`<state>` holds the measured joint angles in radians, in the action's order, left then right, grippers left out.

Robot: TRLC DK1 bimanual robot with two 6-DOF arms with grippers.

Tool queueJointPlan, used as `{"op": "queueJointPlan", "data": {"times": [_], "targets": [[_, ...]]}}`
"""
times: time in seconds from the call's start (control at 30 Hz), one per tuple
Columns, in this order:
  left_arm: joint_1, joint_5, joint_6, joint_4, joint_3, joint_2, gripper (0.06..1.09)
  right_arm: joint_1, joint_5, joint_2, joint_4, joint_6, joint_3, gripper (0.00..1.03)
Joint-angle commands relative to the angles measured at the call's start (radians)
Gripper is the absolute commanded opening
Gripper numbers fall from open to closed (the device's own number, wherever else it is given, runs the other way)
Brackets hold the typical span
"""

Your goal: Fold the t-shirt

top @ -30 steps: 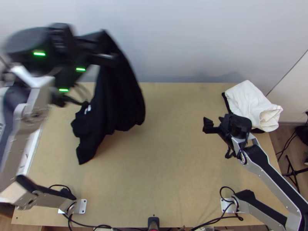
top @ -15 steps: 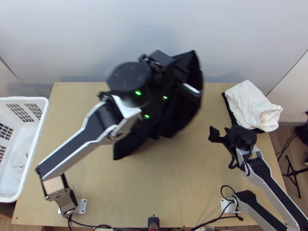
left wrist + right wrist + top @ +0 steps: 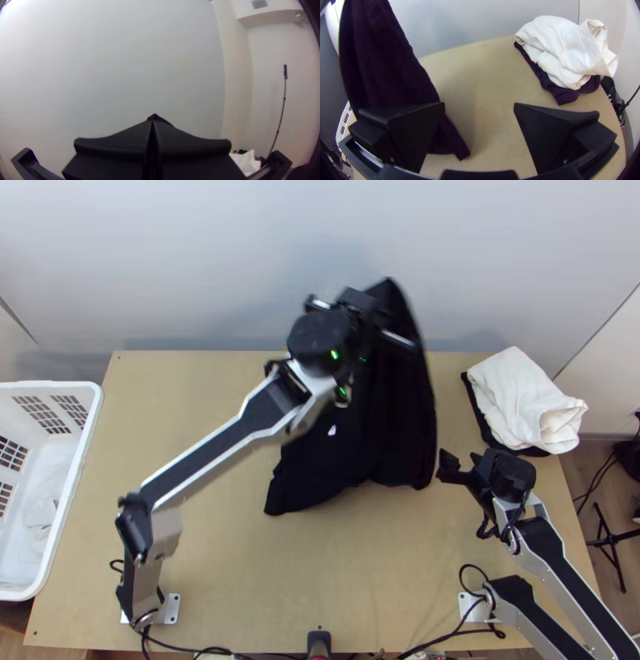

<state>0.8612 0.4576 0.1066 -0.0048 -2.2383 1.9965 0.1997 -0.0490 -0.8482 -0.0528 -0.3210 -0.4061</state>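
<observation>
My left gripper (image 3: 376, 312) is high over the table's back middle in the top view, and the black t-shirt (image 3: 392, 428) hangs from it, its lower part bunched on the table. In the left wrist view, my left gripper (image 3: 152, 120) is shut, with a small dark tip of the t-shirt (image 3: 160, 119) between and behind its fingertips. At the right of the table, my right gripper (image 3: 458, 470) stands just beside the shirt's lower right edge. The right wrist view has my right gripper (image 3: 479, 105) open, the hanging t-shirt (image 3: 386, 63) partly behind one finger.
A bunched white cloth (image 3: 524, 396) lies on a dark cloth (image 3: 488, 434) at the table's back right corner. The white basket (image 3: 84, 444) stands at the left edge. Bare table (image 3: 320, 580) spreads in front of the shirt.
My left gripper has swung from the far left to the back middle, carrying the t-shirt right; its lower part now rests on the table. My right gripper has shifted slightly right and nearer the front.
</observation>
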Motion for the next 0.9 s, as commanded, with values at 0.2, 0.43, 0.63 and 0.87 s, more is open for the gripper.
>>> {"op": "queueJointPlan", "data": {"times": [0.2,0.43,0.63,0.87], "targets": [[-0.459,0.036,0.061,0.22,0.525,-0.146,1.08,0.033,0.0,0.012,0.062,-0.012,0.016,0.99],[-0.49,0.036,0.09,0.2,0.758,-0.369,1.04,0.078,0.011,-0.009,0.019,-0.032,-0.005,0.99],[-0.559,0.035,0.12,0.005,0.913,-0.57,1.04,0.127,0.081,-0.018,-0.091,-0.023,-0.08,0.99],[-0.656,-0.057,0.153,-0.067,1.252,-0.95,1.04,0.28,0.172,-0.118,-0.205,-0.006,-0.152,0.99]]}}
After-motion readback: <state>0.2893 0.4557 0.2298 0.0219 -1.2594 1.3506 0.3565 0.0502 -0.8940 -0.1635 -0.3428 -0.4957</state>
